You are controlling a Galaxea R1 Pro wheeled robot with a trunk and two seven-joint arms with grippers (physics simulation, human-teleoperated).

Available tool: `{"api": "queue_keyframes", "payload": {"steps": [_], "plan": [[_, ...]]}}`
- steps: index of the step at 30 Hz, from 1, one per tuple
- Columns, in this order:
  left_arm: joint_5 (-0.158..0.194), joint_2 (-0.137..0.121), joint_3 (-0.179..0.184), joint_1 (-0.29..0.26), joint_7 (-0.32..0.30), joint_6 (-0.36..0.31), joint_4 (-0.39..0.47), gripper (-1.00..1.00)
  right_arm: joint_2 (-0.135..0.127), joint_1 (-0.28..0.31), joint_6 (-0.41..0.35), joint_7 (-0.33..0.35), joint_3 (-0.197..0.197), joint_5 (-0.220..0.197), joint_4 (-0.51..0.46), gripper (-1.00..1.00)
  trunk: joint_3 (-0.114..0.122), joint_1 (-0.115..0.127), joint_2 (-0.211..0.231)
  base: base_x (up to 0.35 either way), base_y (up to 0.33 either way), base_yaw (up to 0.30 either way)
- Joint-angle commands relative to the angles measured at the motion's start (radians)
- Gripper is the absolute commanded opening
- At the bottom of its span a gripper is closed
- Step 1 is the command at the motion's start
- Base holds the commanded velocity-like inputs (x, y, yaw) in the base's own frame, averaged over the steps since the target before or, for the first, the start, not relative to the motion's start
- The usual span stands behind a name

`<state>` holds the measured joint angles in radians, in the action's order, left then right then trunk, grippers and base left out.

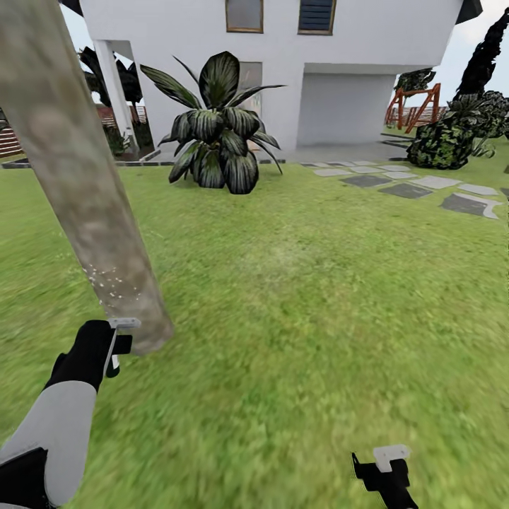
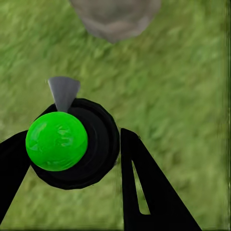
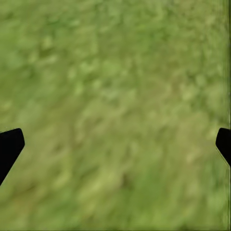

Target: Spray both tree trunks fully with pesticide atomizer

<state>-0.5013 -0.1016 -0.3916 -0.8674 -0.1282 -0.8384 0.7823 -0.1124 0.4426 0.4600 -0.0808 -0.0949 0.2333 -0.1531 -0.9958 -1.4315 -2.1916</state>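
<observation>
While the left gripper (image 2: 72,159) grasps the pesticide atomizer (image 2: 72,142) between its two fingers (image 2: 149,192), the bottle's grey nozzle points at the base of the tree trunk (image 1: 85,205) just ahead of the fingertips. White specks dot the bark low down. The right gripper (image 3: 115,144) hangs spread wide over bare grass (image 3: 115,86).

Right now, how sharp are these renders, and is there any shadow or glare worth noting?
Head view: flat, even light, no glare; grass smears toward the lower edge, tree trunk mottled and leaning across the frame. Left wrist view: pesticide atomizer crisp in the left gripper, grass blurred. Right wrist view: blurry grass, fingertips at the edges.
</observation>
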Motion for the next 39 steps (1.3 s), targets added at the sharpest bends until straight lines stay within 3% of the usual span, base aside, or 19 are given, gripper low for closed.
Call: {"api": "queue_keyframes", "payload": {"steps": [1,10,26,27,28,29,39], "plan": [[-0.011,0.0,-0.003,-0.001,-0.01,-0.004,0.002,-1.0,0.0,0.001,0.003,-0.002,-0.008,0.011,0.001,1.0,-0.001,0.0,0.0,0.0,-0.273,0.0],[-0.014,-0.003,-0.003,-0.005,-0.01,-0.007,0.002,-1.0,0.0,0.001,0.003,-0.002,-0.008,0.011,0.001,1.0,-0.001,0.0,0.0,0.09,-0.258,0.013],[-0.013,-0.001,-0.004,-0.009,-0.01,-0.01,0.011,-1.0,0.0,0.001,0.003,-0.002,-0.008,0.011,0.001,1.0,-0.001,0.0,0.0,0.242,-0.196,0.211],[-0.013,0.001,-0.004,-0.024,-0.011,-0.036,0.076,-1.0,0.0,0.001,0.003,-0.002,-0.008,0.011,0.001,1.0,-0.001,0.0,0.0,0.24,-0.196,0.005],[-0.011,0.001,-0.003,-0.048,-0.011,-0.095,0.111,-1.0,0.0,0.001,0.003,-0.002,-0.008,0.011,0.001,1.0,-0.001,0.0,0.0,0.24,-0.196,0.001],[-0.01,0.001,-0.003,-0.055,-0.012,-0.114,0.118,-1.0,0.0,0.001,0.003,-0.002,-0.008,0.011,0.001,1.0,-0.001,0.0,0.0,0.239,-0.197,0.001],[-0.012,0.003,-0.001,-0.077,-0.011,-0.136,0.143,-1.0,0.001,0.001,0.003,-0.002,-0.008,0.011,0.001,1.0,-0.001,0.0,0.0,0.206,-0.215,0.214]]}}
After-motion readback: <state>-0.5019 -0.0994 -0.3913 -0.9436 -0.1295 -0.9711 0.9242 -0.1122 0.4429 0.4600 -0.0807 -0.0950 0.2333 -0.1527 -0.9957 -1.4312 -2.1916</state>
